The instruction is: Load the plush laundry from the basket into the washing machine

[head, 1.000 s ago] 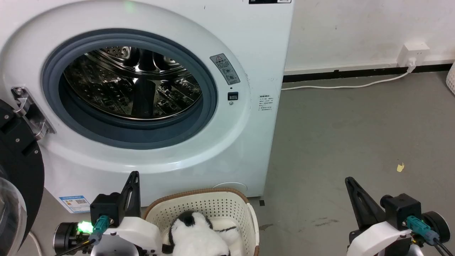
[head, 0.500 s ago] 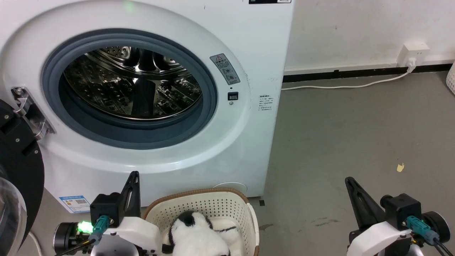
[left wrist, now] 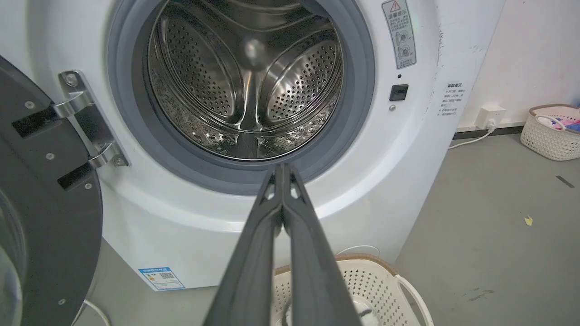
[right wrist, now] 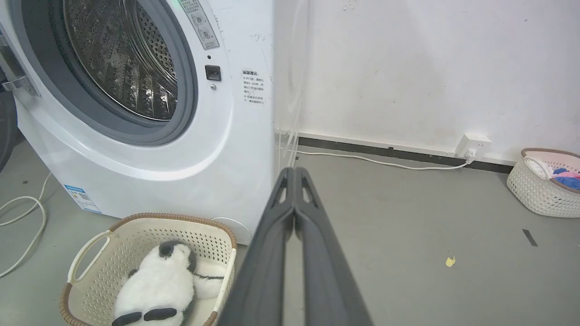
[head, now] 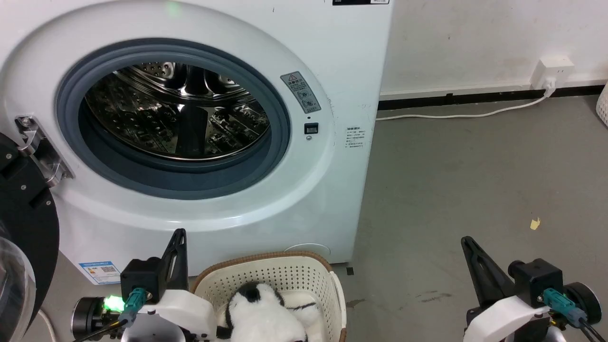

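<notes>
Both of our arms sit low with fingers pointing up and forward. Our left gripper (left wrist: 282, 166) is aimed at the lower lip of the washing machine (head: 332, 57) opening. Its two dark fingers are pressed together at the tips, clenched on air. Our right gripper (right wrist: 294, 171) is clenched the same way and is aimed at the machine's right corner and the wall behind. In the head view the left one stands just beside the cream basket (right wrist: 181, 220), and the right one is well apart from it.

The plush panda (right wrist: 154, 285) lies in that basket, which sits on the grey floor (head: 475, 166) close before the machine, below the round opening. The door (left wrist: 41, 203) is swung out to the left, baring the steel drum (left wrist: 244, 81) and its grey seal (head: 280, 118). A white cable (head: 451, 115) runs along the skirting to a wall socket (head: 551, 66). A second basket (right wrist: 539, 194) holding coloured cloth stands near it, and a yellow scrap (head: 535, 223) lies on the floor.

The head view cuts off the panda's lower part, and we cannot tell whether the basket touches the machine.
</notes>
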Robot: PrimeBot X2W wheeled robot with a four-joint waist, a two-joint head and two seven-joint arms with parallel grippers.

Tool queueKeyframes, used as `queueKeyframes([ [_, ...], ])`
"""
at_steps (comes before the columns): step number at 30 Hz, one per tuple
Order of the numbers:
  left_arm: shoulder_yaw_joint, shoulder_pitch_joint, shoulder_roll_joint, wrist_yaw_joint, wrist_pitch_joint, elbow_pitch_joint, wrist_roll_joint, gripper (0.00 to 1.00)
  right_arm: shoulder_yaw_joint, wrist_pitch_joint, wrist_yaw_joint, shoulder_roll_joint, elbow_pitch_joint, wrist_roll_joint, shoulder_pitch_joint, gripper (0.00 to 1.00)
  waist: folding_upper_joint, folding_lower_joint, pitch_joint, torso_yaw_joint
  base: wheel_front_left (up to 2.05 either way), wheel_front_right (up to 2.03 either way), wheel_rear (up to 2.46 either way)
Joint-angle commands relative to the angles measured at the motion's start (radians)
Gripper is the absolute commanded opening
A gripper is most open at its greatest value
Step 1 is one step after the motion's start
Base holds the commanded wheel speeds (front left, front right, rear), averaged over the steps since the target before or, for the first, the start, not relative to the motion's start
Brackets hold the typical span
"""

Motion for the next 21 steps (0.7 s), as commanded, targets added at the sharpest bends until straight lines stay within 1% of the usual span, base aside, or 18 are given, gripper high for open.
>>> queueKeyframes([
  [1, 0.000, 0.015, 0.000, -0.004, 0.000, -0.004, 0.002, 0.00, -0.001, 0.001, -0.001, 0.003, -0.004, -0.008, -0.011, 0.00, 0.0000, 0.0000, 0.000, 0.000, 0.00, 0.00, 0.00],
  [21, 0.000, 0.015, 0.000, -0.004, 0.000, -0.004, 0.002, 0.00, -0.001, 0.001, -0.001, 0.003, -0.004, -0.008, -0.011, 0.00, 0.0000, 0.0000, 0.000, 0.000, 0.00, 0.00, 0.00],
])
